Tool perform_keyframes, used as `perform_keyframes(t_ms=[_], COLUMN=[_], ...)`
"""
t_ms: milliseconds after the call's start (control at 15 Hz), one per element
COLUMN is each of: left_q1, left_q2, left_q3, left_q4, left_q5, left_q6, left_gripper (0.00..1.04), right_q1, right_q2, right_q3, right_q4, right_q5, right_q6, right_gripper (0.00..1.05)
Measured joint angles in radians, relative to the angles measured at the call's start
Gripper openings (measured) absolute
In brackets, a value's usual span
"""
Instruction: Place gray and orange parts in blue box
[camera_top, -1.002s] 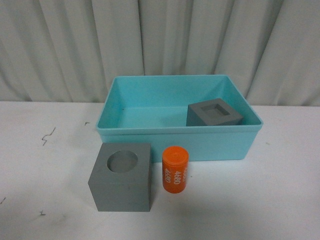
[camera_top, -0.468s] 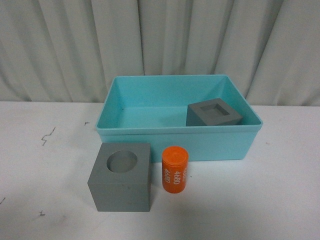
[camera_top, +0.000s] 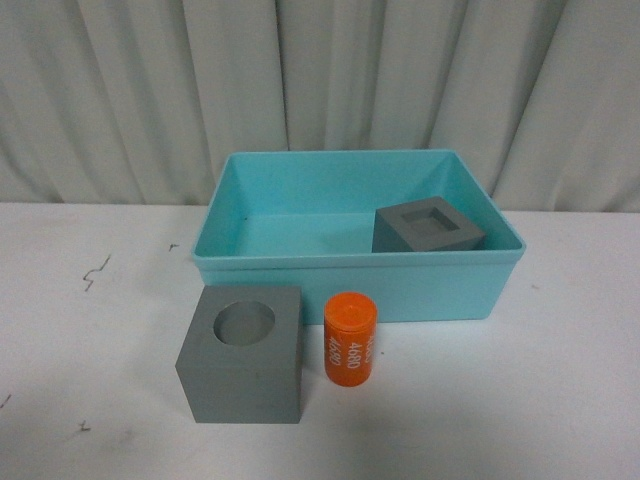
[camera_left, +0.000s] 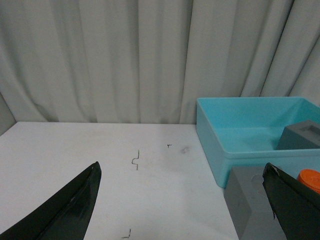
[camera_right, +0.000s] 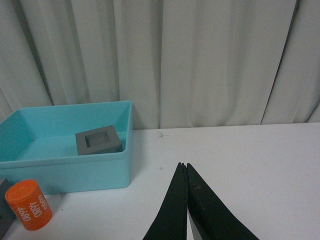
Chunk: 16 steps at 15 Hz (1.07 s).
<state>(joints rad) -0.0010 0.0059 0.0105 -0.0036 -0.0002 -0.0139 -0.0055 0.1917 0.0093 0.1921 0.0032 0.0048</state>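
Pleated white curtain (camera_top: 320, 80); white table (camera_top: 560, 380)

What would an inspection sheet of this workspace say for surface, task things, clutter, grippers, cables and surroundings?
Surface: white table, few small dark marks.
Job's things: light turquoise plastic bin; matte gray cube with square recess inside it; matte gray cube with round hole and orange cylinder with white digits outside, on the table before it.
Clutter: nothing seen.
Grippers: left gripper open, fingers apart, empty; right gripper shut, empty.
Cables: nothing seen.
Surroundings: pale pleated curtain behind the table.
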Motion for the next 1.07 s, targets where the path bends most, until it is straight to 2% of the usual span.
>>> perform_keyframes(t_ms=[67,200,334,401,868,935,1002,1069], left_q1=[0.0,0.0,0.0,0.0,0.0,-0.02,-0.062,-0.087], left_q2=[0.0,0.0,0.0,0.0,0.0,0.047,0.21,0.289], left_q3=[0.0,0.0,0.0,0.0,0.0,0.054,0.162,0.235], left_q4=[0.0,0.0,0.0,0.0,0.0,-0.165,-0.346,-0.426], left_q5=[0.0,-0.001,0.0,0.0,0.0,-0.047,-0.097,-0.106], left_q6=[0.0,0.0,0.0,0.0,0.0,-0.027,-0.084,-0.117], left_gripper=[0.98,0.98,0.98,0.98,0.98,0.98,0.98,0.98], right_q1=[0.0,0.0,0.0,0.0,0.0,0.0,0.0,0.0], right_q2=[-0.016,-0.183,-0.188,-0.188,-0.188,-0.188,-0.188,-0.188], right_q3=[0.0,0.0,0.001,0.001,0.001,0.001,0.001,0.001], right_q4=[-0.014,-0.195,-0.194,-0.196,-0.196,-0.196,-0.196,-0.194], right_q5=[0.0,-0.002,-0.002,-0.002,-0.002,-0.002,-0.002,-0.003], right_q6=[0.0,0.0,-0.001,-0.002,-0.002,-0.002,-0.003,-0.003], right_gripper=[0.02,0.02,0.02,0.09,0.86,0.97,0.99,0.97])
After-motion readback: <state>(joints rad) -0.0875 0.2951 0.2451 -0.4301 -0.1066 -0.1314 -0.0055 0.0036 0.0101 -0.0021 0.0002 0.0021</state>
